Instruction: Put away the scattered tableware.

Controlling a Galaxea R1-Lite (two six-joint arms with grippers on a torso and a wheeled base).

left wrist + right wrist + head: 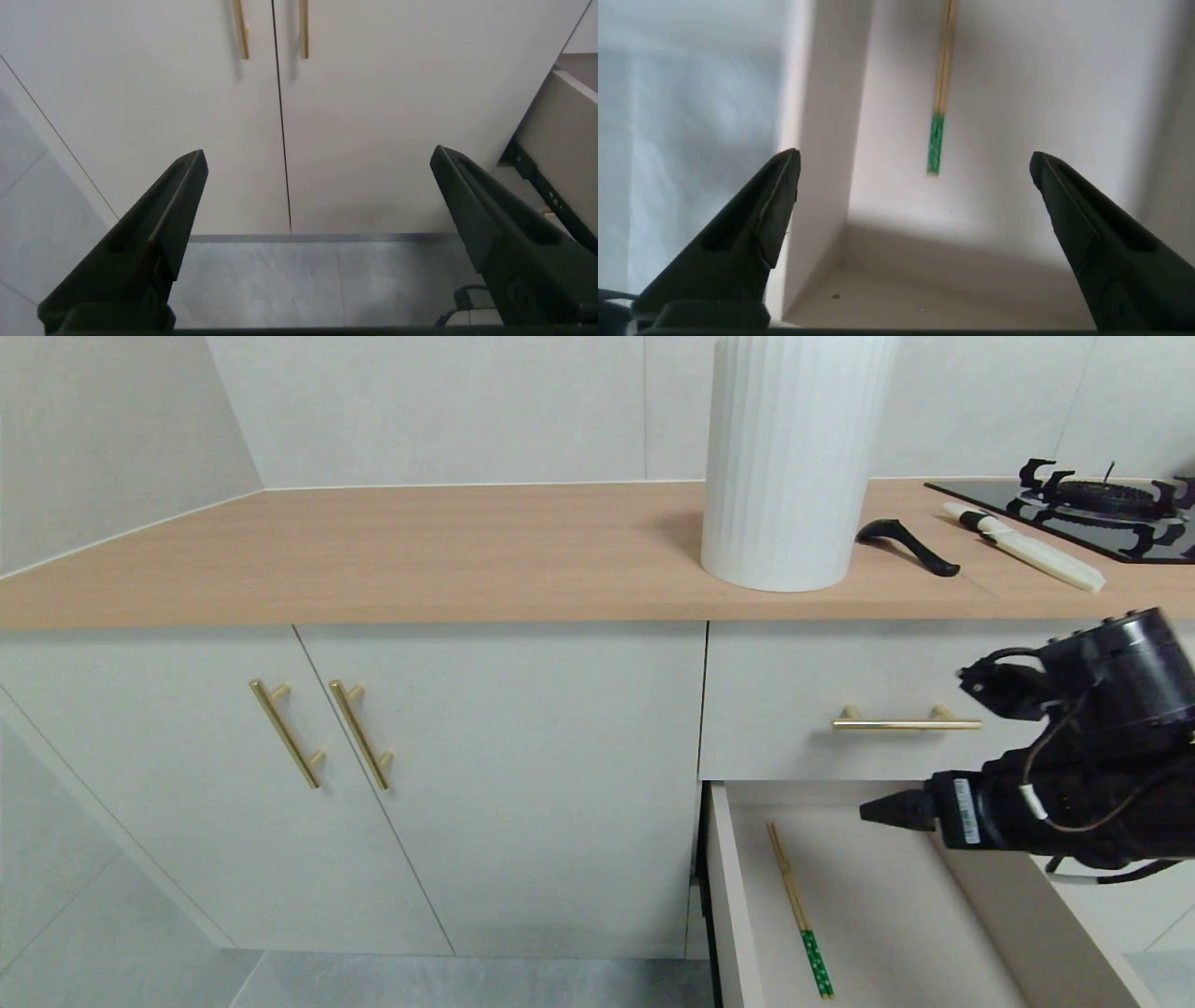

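Note the right gripper (913, 168) spread wide and holding nothing, poised over the open drawer (728, 896), right of the chopsticks (798, 905) lying flat on the drawer floor with green tips at the near end. Likely next: fetching the pieces on the countertop (420, 551). Lift straight up first, clearing the drawer's right wall and the gold handle (906, 721) above. Then go for the black-handled utensil (910, 546) just right of the white ribbed container (789, 457), or the pale knife (1027, 546) farther right, near the hob (1092, 509). Pinch across the handle, mid-length, away from the blade. Leave the drawer open. Note the left gripper (318, 159) likewise wide and empty, low before the cabinet doors (280, 112).
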